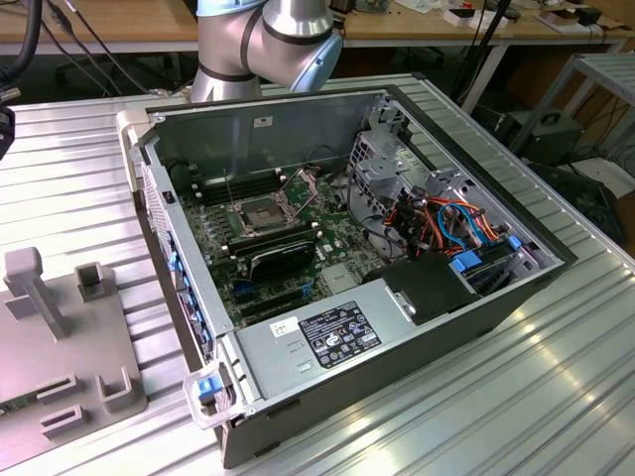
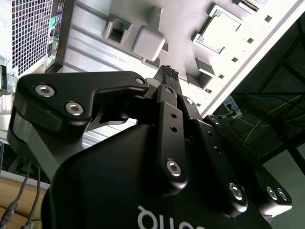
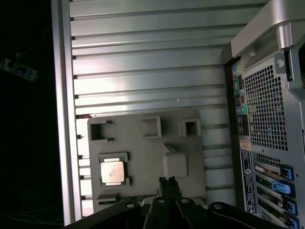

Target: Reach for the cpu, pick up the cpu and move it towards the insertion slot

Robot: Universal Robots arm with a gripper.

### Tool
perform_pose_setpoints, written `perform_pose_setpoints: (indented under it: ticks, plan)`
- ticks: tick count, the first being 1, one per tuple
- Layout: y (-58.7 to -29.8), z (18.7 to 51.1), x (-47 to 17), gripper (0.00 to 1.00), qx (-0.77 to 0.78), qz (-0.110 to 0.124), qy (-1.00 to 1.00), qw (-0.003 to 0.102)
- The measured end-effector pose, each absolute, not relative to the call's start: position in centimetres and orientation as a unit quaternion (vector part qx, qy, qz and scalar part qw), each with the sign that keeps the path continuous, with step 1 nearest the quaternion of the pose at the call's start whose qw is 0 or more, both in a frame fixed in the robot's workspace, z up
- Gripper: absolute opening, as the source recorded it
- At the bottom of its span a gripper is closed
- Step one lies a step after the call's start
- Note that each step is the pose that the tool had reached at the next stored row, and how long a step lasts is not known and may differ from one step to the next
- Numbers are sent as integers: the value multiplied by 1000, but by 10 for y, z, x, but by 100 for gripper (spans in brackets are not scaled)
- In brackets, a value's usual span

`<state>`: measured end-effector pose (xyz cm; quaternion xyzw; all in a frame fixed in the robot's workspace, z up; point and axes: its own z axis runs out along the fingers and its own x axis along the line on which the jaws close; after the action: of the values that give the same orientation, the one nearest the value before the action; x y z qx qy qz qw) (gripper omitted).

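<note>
— Where's the cpu (image 3: 112, 171)?
— Lying in its recess on the grey fixture plate (image 3: 138, 157), beside the computer case (image 3: 267, 109).
— And the gripper (image 3: 167, 181)?
— Fingers pressed together, holding nothing, over the plate, apart from the chip. The insertion slot (image 1: 260, 213) sits inside the case.

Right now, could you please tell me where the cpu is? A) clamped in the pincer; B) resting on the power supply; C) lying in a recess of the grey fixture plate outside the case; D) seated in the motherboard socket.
C: in the first wrist view the cpu lies in a recess of the grey fixture plate, apart from the shut pincer.
</note>
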<state>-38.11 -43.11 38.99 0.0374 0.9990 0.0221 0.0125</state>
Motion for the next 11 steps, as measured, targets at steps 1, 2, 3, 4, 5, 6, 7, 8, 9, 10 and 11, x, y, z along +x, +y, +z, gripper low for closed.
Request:
perform_pose_setpoints:
  ticks: [1, 2, 3, 4, 5, 6, 7, 8, 9, 10, 11]
  plan:
    - [-431, 390, -382, 11, 37, 22, 999, 13]
    - [-431, 390, -382, 11, 37, 22, 999, 12]
    - [-432, 390, -383, 11, 37, 22, 999, 12]
    - [-432, 390, -383, 11, 37, 22, 999, 12]
    - [-432, 390, -385, 11, 37, 22, 999, 13]
    - [-433, 390, -386, 11, 37, 22, 999, 12]
    - [-434, 390, -387, 11, 37, 22, 999, 12]
    - [-434, 390, -388, 11, 37, 22, 999, 12]
    - [-434, 390, -389, 11, 37, 22, 999, 12]
    - [-435, 390, -390, 11, 37, 22, 999, 12]
    - [-435, 390, -391, 11, 37, 22, 999, 12]
